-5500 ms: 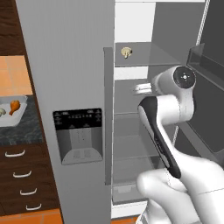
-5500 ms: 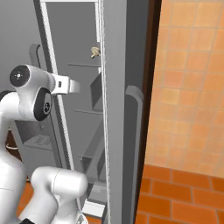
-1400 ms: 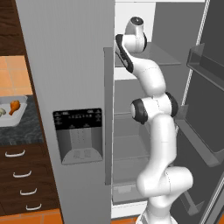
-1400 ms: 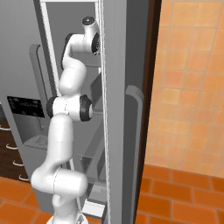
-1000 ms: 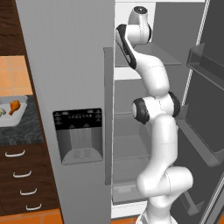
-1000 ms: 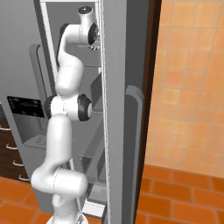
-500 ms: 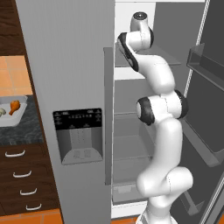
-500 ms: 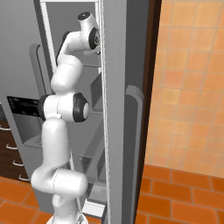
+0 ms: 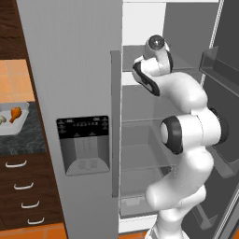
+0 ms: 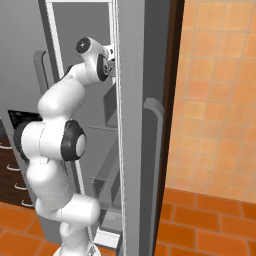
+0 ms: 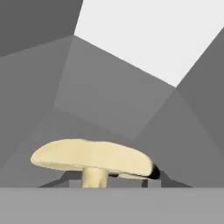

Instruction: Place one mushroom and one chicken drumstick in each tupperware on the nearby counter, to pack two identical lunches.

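A cream mushroom (image 11: pixel 92 157) with a short stem fills the bottom of the hand view, held in my gripper, lifted off the fridge shelf. One dark fingertip (image 11: pixel 153 172) peeks out under the cap's right edge; the rest of the jaws is hidden. My arm (image 9: pixel 182 98) reaches up to the upper shelf of the open fridge (image 9: pixel 140 140). On the counter (image 9: pixel 18 142) at far left stands a white tupperware (image 9: pixel 14 127) holding a chicken drumstick (image 9: pixel 15 113) and a pale mushroom (image 9: pixel 2 120).
The fridge's closed left door with its dispenser panel (image 9: pixel 84 144) stands between the arm and the counter. The open right door (image 9: pixel 224 93) with its bins is beside the arm. Brown drawers (image 9: pixel 21 196) sit under the counter. Orange tiled wall (image 10: pixel 220 100) lies to the right.
Over the last second my wrist has come down a little at the upper shelf and the elbow has shifted right. The base and the tupperware have not moved.
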You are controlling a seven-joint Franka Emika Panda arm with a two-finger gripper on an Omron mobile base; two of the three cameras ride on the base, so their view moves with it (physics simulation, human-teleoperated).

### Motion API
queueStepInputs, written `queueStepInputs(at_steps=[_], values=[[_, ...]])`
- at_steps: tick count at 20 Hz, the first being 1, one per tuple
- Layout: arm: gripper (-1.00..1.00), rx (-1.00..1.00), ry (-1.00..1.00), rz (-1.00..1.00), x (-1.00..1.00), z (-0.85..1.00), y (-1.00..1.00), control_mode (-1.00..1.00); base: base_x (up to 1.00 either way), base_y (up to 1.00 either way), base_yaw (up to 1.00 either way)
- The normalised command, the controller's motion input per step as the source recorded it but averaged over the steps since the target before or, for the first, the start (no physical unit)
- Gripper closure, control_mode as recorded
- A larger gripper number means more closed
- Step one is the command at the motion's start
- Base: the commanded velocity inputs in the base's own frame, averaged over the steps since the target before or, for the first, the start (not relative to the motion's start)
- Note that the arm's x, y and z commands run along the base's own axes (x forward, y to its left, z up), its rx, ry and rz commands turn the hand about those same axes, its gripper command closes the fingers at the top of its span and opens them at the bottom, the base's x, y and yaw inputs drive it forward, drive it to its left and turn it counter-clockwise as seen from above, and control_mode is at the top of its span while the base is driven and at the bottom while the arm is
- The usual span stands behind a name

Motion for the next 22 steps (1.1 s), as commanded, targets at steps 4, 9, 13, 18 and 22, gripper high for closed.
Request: queueStepInputs(at_steps=[4, 9, 13, 18, 22], values=[[1.0, 0.13, 0.16, 0.0, -1.0, 0.56, 0.0, -1.0, 0.0, 0.0, 0.0], [1.0, 0.08, 0.22, 0.0, -1.0, 0.28, 0.01, -1.0, 0.0, 0.0, 0.0], [1.0, 0.0, 0.03, 0.0, -1.0, -0.01, 0.02, -1.0, 0.0, 0.0, 0.0], [1.0, 0.0, 0.06, 0.0, -1.0, -0.22, 0.12, -1.0, 0.0, 0.0, 0.0], [1.0, -0.01, 0.01, 0.0, -0.25, -0.16, 0.04, 1.0, -0.75, 0.36, 0.04]])
